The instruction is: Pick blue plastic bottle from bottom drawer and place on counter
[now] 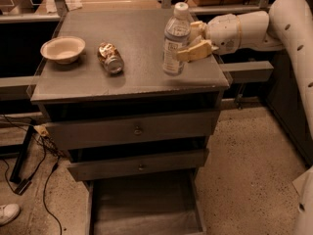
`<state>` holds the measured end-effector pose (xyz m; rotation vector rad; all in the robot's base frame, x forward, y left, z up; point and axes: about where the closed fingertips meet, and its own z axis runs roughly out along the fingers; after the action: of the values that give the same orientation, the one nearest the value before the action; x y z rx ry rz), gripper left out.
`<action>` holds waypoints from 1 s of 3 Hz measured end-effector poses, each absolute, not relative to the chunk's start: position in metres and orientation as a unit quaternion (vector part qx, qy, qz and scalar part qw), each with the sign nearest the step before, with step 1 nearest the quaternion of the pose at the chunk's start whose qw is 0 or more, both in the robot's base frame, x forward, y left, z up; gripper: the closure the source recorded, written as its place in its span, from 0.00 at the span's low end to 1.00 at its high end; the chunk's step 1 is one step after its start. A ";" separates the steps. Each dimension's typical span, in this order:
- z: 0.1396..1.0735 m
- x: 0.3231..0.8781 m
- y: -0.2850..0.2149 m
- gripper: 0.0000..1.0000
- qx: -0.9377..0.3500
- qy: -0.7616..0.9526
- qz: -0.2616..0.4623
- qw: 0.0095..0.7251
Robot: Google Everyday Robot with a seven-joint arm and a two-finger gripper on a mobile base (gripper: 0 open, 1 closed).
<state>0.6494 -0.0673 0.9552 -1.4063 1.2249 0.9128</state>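
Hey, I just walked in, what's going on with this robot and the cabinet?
The robot's arm reaches in from the right, and its pincer grips the blue plastic bottle, which is nearly upright at the right side of the counter. The bottle's base is at the surface, but I cannot tell whether it rests there. The bottom drawer is pulled open. A bowl and a crushed can sit further left on the counter.
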 end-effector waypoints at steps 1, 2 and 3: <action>0.950 0.649 -0.066 1.00 -0.586 0.511 0.392 0.492; 0.942 0.653 -0.065 1.00 -0.590 0.515 0.399 0.477; 0.934 0.660 -0.064 1.00 -0.594 0.520 0.403 0.463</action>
<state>0.6600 -0.0643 0.9339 -1.4611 1.2774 0.9895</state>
